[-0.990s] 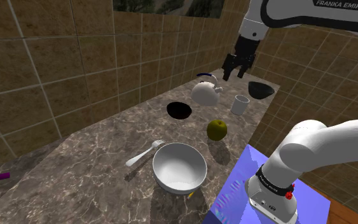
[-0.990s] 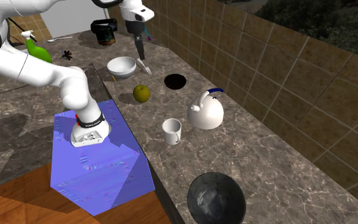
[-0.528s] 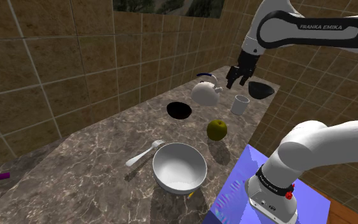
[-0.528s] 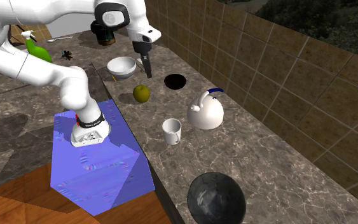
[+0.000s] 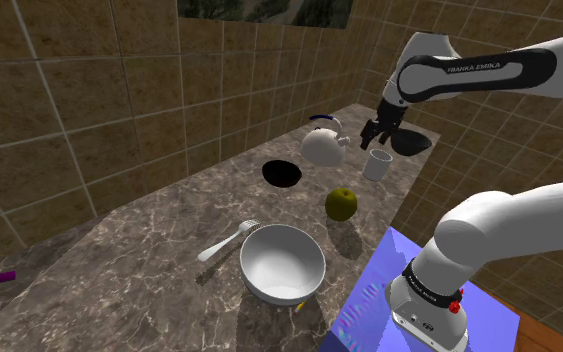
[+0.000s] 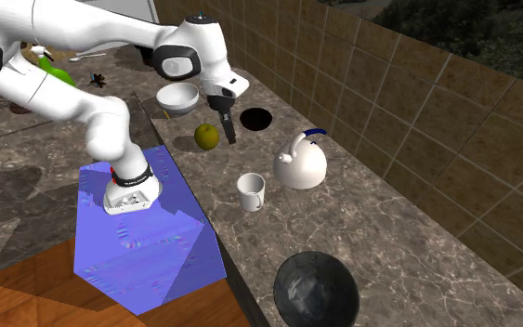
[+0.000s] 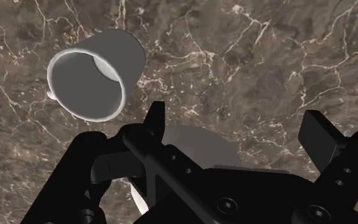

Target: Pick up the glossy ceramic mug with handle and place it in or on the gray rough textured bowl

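Observation:
A white mug [image 5: 376, 163] [image 6: 251, 191] stands upright on the dark marble counter, near its edge. My black gripper [image 5: 375, 140] [image 6: 229, 133] hangs a little above the counter, close over the mug, with its fingers pointing down. In the wrist view the mug [image 7: 91, 76] lies off to one side of the gripper [image 7: 234, 127], beyond one finger [image 7: 152, 124] and not between the two. The fingers stand apart with nothing between them. A dark grey rough bowl [image 5: 409, 141] [image 6: 317, 290] sits just beyond the mug at the counter's end.
A white kettle [image 5: 324, 145] [image 6: 301, 163] with a blue handle stands beside the mug. Also on the counter are a yellow-green apple [image 5: 341, 204] [image 6: 206, 137], a black bowl [image 5: 281, 173] [image 6: 256, 118], a large white bowl [image 5: 282, 263] [image 6: 177, 97] and a fork [image 5: 227, 243]. A tiled wall runs along the back.
The arm has swung down and along the counter, bringing the gripper from high above to just over the mug. The fingers have stayed apart. No object has moved.

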You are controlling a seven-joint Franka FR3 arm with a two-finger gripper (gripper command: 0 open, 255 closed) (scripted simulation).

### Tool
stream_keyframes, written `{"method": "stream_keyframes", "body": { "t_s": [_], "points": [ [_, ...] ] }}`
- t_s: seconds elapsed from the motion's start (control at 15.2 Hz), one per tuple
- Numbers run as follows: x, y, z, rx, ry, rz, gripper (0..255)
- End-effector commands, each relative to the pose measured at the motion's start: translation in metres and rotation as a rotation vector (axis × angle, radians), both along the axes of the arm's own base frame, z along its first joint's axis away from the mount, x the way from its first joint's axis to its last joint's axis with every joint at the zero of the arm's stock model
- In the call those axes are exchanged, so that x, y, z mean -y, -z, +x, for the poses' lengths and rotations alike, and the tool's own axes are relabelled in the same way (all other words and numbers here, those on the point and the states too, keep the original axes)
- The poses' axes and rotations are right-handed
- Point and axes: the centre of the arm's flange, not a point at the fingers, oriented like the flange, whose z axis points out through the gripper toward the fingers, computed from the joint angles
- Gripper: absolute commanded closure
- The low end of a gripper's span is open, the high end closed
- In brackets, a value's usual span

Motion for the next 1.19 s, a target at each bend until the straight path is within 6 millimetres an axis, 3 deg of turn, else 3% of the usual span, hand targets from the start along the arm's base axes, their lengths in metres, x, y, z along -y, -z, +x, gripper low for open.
{"method": "stream_keyframes", "body": {
  "t_s": [0.0,0.53,1.12],
  "points": [
    [0.02,0.016,-0.002,0.01,-0.001,-0.007,0],
    [0.102,0.077,0.004,0.042,-0.001,-0.031,0],
    [0.109,0.118,0.01,0.043,-0.001,-0.032,0]
  ]
}}
